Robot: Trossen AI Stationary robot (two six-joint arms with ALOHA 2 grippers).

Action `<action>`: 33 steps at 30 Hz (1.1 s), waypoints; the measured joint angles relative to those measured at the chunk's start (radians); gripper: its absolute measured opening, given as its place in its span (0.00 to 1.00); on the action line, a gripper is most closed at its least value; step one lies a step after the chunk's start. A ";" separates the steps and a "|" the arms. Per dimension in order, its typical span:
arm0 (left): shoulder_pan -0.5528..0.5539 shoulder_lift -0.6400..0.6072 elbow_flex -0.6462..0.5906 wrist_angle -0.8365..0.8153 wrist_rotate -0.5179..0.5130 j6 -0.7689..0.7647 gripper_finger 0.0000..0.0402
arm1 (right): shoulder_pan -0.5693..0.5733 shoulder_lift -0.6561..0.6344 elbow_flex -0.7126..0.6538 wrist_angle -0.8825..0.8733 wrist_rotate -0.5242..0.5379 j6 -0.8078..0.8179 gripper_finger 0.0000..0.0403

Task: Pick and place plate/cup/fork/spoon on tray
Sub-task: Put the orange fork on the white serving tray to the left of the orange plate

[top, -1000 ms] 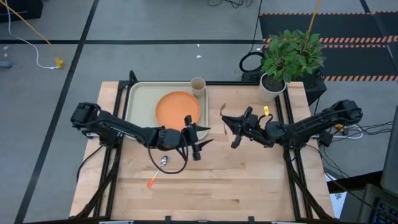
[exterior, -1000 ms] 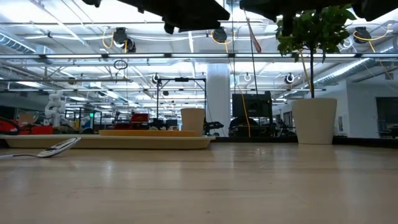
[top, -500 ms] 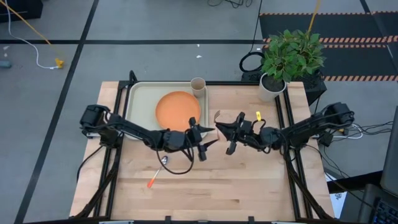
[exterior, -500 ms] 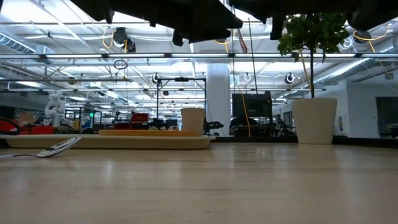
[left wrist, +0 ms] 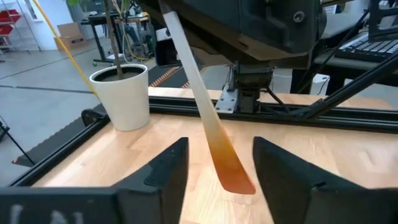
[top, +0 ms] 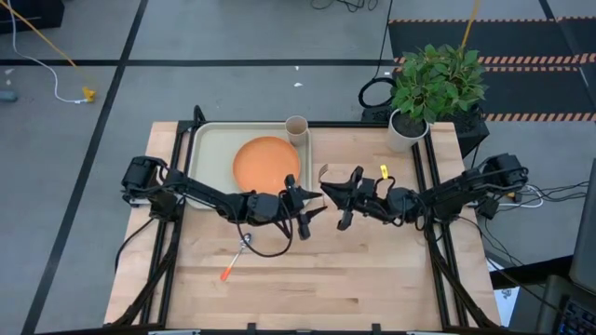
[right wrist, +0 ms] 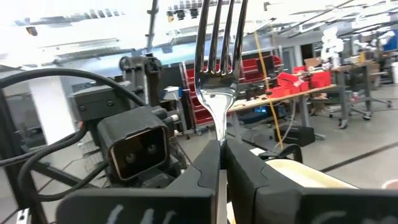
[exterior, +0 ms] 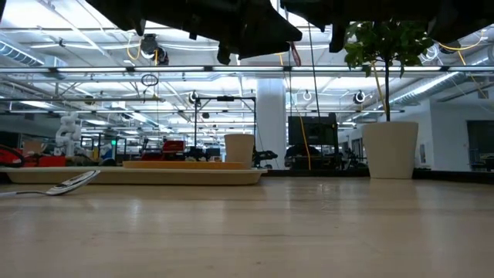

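Note:
My right gripper (top: 337, 194) is shut on the fork (top: 323, 174) above the table's middle. The silver tines (right wrist: 221, 37) stand past its fingers. The fork's handle fades to orange at its free end (left wrist: 231, 174). My left gripper (top: 304, 214) is open just left of it. Its two fingers stand on either side of the handle's end without touching. The spoon (top: 237, 257) lies flat on the table near the left arm. The orange plate (top: 265, 160) and the tan cup (top: 296, 128) stand on the tray (top: 209, 149). My right gripper pinches the fork's thin neck (right wrist: 219, 127) just below the tines between its two fingers. The fingers come level from the table's right and lie across the fork. The fork is lifted clear of the table, and its handle slants down toward my left gripper.
A white pot with a green plant (top: 407, 130) stands at the table's far right; it also shows in the left wrist view (left wrist: 121, 96). Black frame rails run along the table's edges. Bare wood lies along the near side.
My right gripper has carried the fork toward the table's left, up to my left gripper. My left gripper has moved a little toward the right, so the fork's handle end now hangs between its open fingers. The spoon, plate and cup have stayed put.

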 joint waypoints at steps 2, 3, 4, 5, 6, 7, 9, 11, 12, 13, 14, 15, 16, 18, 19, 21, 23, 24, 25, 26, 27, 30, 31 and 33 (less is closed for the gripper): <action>0.000 0.000 0.000 0.000 0.000 0.000 0.38 | 0.000 0.000 0.000 0.000 -0.005 0.000 0.01; 0.000 0.000 0.000 0.000 0.000 0.000 0.35 | 0.000 0.000 0.000 0.000 -0.006 0.000 0.01; 0.000 0.000 0.000 0.000 0.000 0.000 0.33 | 0.000 0.000 0.000 0.000 -0.005 0.000 0.01; 0.000 0.000 0.000 0.000 0.001 0.000 0.30 | 0.000 0.000 0.000 0.000 -0.005 -0.001 0.01; 0.000 0.000 0.000 0.000 0.001 0.000 0.27 | 0.000 0.000 0.000 0.000 -0.005 -0.001 0.01; 0.000 0.000 0.000 0.000 0.001 -0.001 0.25 | 0.000 0.000 0.000 -0.001 -0.005 -0.004 0.01; 0.000 0.000 0.000 0.000 0.001 -0.004 0.21 | 0.000 0.000 0.000 -0.006 -0.005 -0.004 0.01; 0.000 0.000 0.000 0.000 0.000 -0.008 0.17 | 0.000 0.000 0.000 -0.006 -0.006 -0.009 0.02; 0.001 0.000 0.000 0.000 0.000 -0.009 0.16 | 0.000 -0.001 0.000 -0.006 -0.006 -0.011 0.02; 0.001 0.000 0.000 0.000 0.000 -0.009 0.15 | 0.001 -0.001 0.000 -0.006 -0.006 -0.012 0.02; 0.001 0.000 0.000 -0.001 -0.001 -0.010 0.14 | 0.001 -0.001 0.000 -0.007 -0.008 -0.012 0.02; 0.001 0.000 0.000 -0.002 -0.002 -0.009 0.12 | 0.001 -0.001 0.000 -0.007 -0.008 -0.012 0.02; 0.000 0.000 0.000 -0.003 -0.001 -0.008 0.11 | 0.001 -0.001 0.000 -0.007 -0.006 -0.014 0.02; 0.001 0.000 0.000 -0.007 -0.001 -0.018 0.10 | 0.001 -0.001 0.000 -0.007 -0.006 -0.023 0.02; 0.002 0.000 0.000 -0.008 0.002 -0.024 0.09 | 0.001 -0.001 0.000 -0.008 -0.006 -0.024 0.02; 0.005 0.000 0.000 -0.010 0.013 -0.036 0.06 | 0.001 -0.001 0.000 -0.008 -0.008 -0.026 0.02; 0.010 0.000 0.000 -0.011 0.026 -0.040 0.02 | 0.002 -0.001 0.000 -0.009 -0.009 -0.030 0.02; 0.011 -0.001 0.000 -0.014 0.031 -0.043 0.02 | 0.002 -0.001 0.000 -0.012 -0.010 -0.032 0.02; 0.013 -0.001 0.000 -0.019 0.032 -0.046 0.02 | 0.002 -0.001 0.000 -0.016 -0.012 -0.032 0.02; 0.015 -0.001 0.000 -0.028 0.034 -0.047 0.02 | 0.002 -0.001 0.000 -0.021 -0.012 -0.035 0.02; 0.016 -0.002 0.000 -0.038 0.035 -0.047 0.03 | 0.002 -0.001 0.000 -0.026 -0.011 -0.040 0.02; 0.022 -0.020 0.000 -0.086 0.045 -0.046 0.02 | 0.002 -0.001 -0.001 -0.040 -0.011 -0.056 0.03; 0.023 -0.027 0.000 -0.101 0.055 -0.045 0.02 | 0.002 -0.001 0.000 -0.040 -0.011 -0.056 0.05; 0.026 -0.039 0.000 -0.118 0.071 -0.045 0.01 | 0.002 -0.003 0.000 -0.049 -0.012 -0.056 0.07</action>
